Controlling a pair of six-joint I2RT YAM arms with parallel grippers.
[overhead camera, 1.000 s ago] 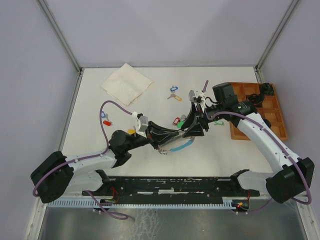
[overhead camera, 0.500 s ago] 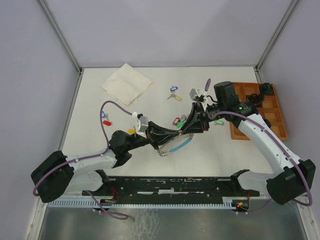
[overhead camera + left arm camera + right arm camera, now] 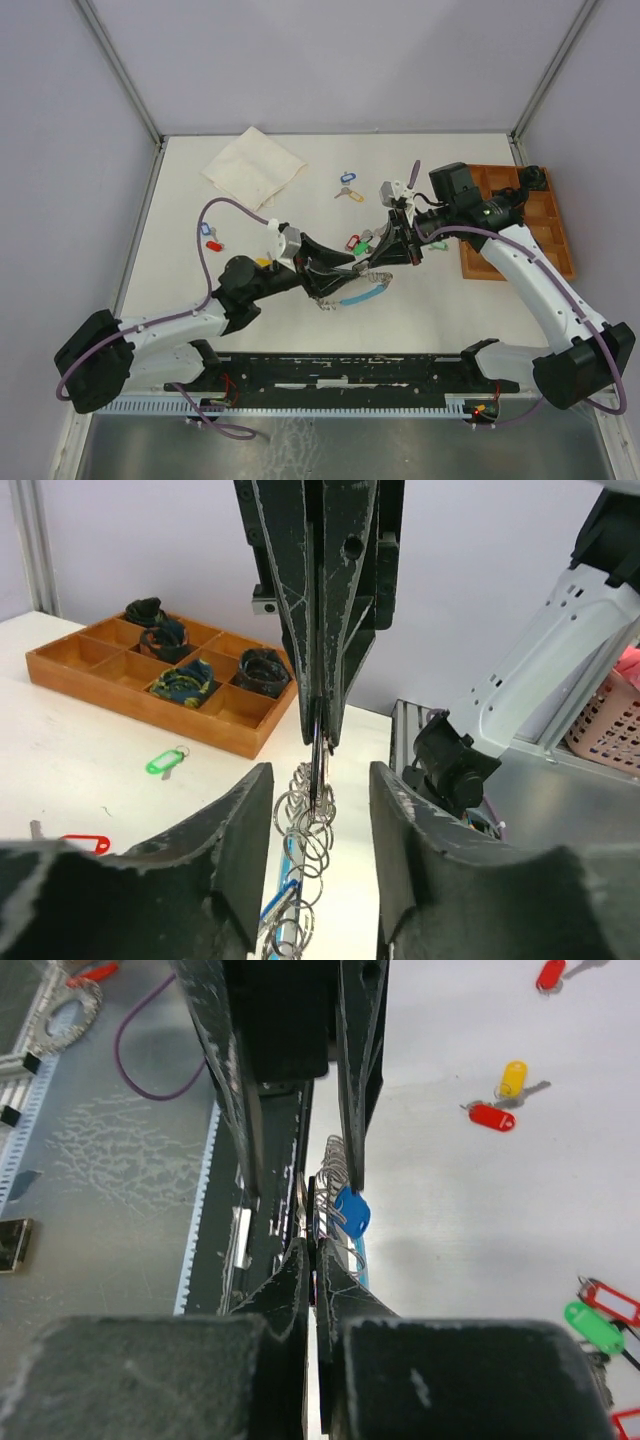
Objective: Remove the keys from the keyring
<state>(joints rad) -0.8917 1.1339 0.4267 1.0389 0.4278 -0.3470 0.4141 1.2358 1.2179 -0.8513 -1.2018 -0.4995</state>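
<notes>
As left hand (image 3: pixel 320 790) opens partway, right hand (image 3: pixel 311 1255) has pinched the keyring (image 3: pixel 358 296).

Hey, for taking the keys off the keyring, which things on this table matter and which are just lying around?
For the job: keyring, pinched in the right gripper; left gripper, open around it; loose tagged keys on the table.
Lying about: white cloth; wooden tray; dark coiled bands in it.
</notes>
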